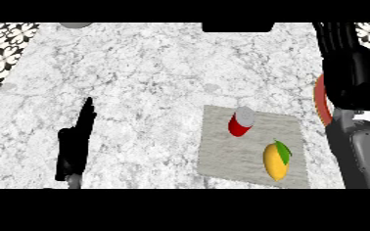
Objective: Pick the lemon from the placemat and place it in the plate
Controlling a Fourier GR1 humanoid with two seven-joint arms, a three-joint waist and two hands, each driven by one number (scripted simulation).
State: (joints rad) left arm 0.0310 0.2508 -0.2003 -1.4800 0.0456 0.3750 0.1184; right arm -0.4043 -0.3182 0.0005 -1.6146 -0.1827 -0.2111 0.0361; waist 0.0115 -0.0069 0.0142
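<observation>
Item 1: lemon (276, 161), yellow with a green leaf, lying on the near right part of the grey placemat (249, 147), free of any grasp; the pick is not yet begun.

Item 2: red can (241, 121), standing on the same placemat, near the lemon but apart from it; a likely obstacle to a careless reach.

Item 3: plate (322, 103), red-rimmed, at the right edge of the marble tabletop (159, 73), mostly hidden behind the right arm; the lemon's destination, just beyond the placemat.

Item 4: left robot hand (76, 144), at lower left, fingers straight and pressed together, resting, holding nothing.

Item 5: right robot hand (347, 78), dark, over the plate; finger state cannot be told.
</observation>
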